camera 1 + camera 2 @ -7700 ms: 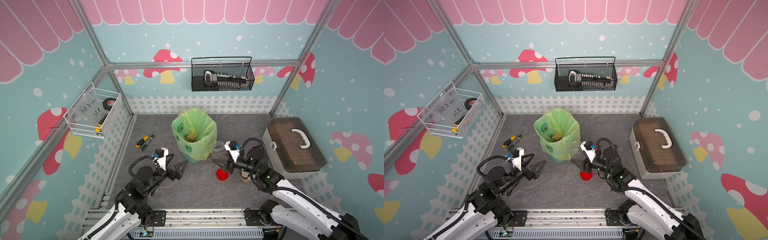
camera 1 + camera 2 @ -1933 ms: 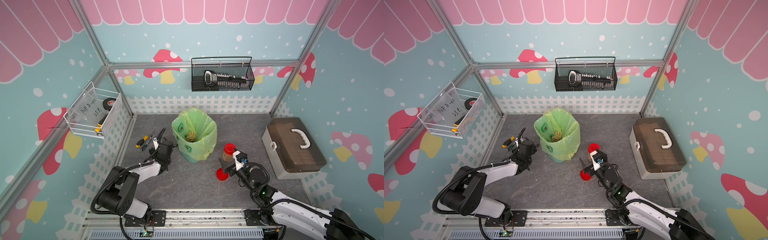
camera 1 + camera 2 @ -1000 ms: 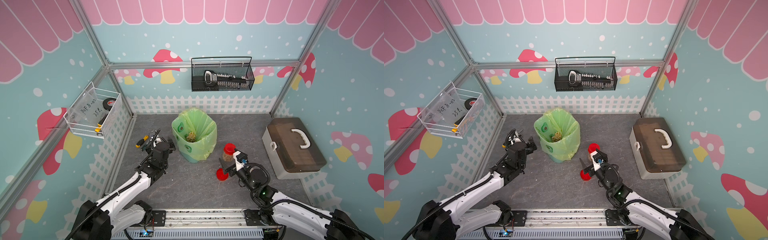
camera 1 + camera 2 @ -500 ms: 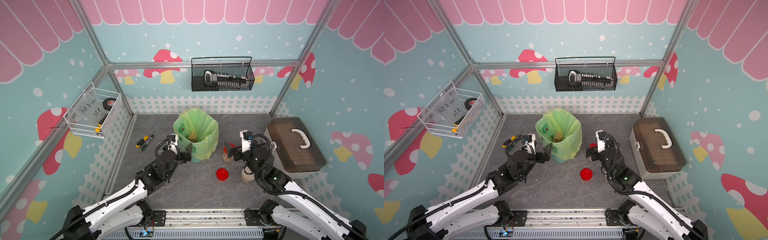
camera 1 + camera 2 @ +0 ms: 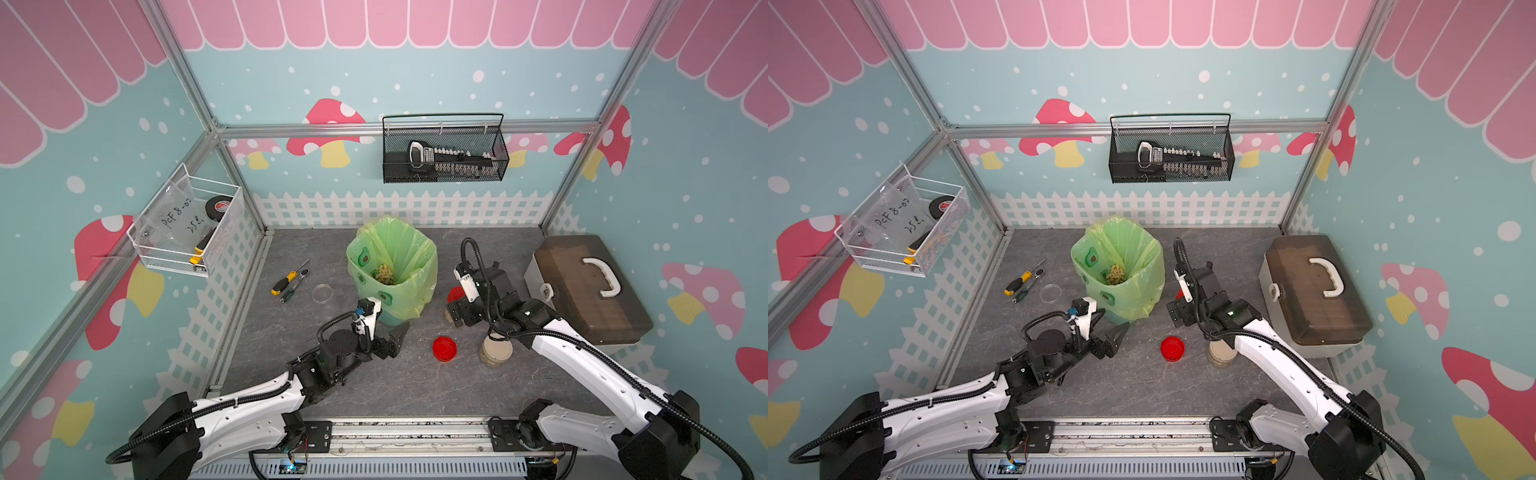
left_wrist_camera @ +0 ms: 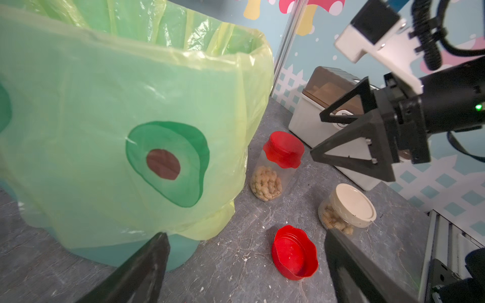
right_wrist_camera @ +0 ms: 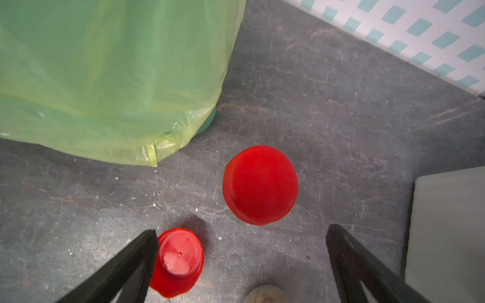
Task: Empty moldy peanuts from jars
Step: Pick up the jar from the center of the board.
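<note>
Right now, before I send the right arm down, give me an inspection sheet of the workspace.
Surface: grey tabletop, crumbs scattered.
Job's things: red-lidded jar upright, closed, peanuts inside; beige-lidded jar closed, holding peanuts; open jar, looks empty, beside a yellow-handled screwdriver; loose red lid upside down; peanuts in the green-bagged bin.
Clutter: the screwdriver, another hand tool beside it; brown-lidded toolbox.
Grippers: left gripper open, empty; right gripper open, empty, just above the red-lidded jar.
Cables: black cable loops at both wrists, no snag seen.
Surroundings: black mesh basket on back wall; white wire basket on side wall.
</note>
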